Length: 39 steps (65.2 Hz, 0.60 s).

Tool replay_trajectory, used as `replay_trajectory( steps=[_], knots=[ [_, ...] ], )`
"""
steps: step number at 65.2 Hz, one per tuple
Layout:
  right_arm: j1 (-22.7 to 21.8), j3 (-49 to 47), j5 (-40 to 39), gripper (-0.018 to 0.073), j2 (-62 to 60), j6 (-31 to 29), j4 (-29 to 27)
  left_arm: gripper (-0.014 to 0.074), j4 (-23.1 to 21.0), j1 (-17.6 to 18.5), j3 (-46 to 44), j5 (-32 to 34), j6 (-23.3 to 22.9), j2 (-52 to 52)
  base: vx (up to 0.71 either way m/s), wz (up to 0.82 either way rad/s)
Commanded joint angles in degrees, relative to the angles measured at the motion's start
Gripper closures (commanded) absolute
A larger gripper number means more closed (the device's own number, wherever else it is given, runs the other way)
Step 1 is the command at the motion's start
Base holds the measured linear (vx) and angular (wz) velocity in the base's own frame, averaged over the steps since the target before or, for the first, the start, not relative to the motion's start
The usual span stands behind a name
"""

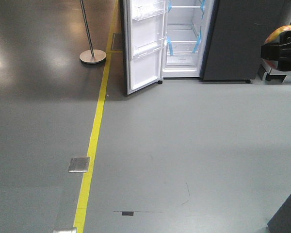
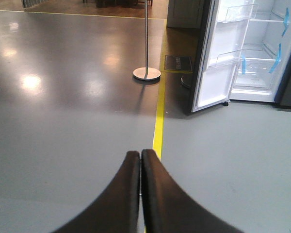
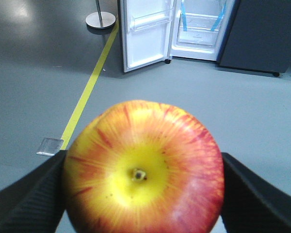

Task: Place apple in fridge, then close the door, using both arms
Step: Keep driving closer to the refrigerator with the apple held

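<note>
Holds the left gripper (image 2: 140,154) pressed together, empty, above the grey floor (image 2: 63,121) just beside the yellow line (image 2: 158,126). Looks past a round-based pole (image 2: 146,73) to the door (image 2: 223,77), swung wide with white inner face and clear bins (image 2: 237,12) showing, then the fridge (image 2: 262,68), white inside with blue tape (image 2: 278,57). Pinches the apple (image 3: 150,131) in the right gripper (image 3: 143,160) at far right, stem dimple toward the wrist camera, well apart from the fridge.

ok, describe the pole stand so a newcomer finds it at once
Find the open fridge, door swung left. Just past the yellow floor line beside that door stands a thin metal pole on a round flat base. It is the only upright thing on the darker glossy floor.
</note>
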<state>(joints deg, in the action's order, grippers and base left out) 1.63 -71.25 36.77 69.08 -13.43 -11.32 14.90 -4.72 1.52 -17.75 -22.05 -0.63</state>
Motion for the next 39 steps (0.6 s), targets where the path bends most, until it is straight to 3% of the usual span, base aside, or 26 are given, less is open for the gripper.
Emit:
replay_trajectory(
  steps=[1, 39],
  knots=[
    [-0.36, -1.9, -4.36, 0.0391, -1.53, 0.07, -0.1, 0.0604, 0.16, 0.32, 0.88, 3.62, -0.26, -0.93, 0.17, -0.03],
    [-0.36, -1.9, -4.36, 0.0391, -1.53, 0.07, -0.1, 0.0604, 0.16, 0.32, 0.88, 3.62, -0.26, -0.93, 0.16, -0.02]
  ],
)
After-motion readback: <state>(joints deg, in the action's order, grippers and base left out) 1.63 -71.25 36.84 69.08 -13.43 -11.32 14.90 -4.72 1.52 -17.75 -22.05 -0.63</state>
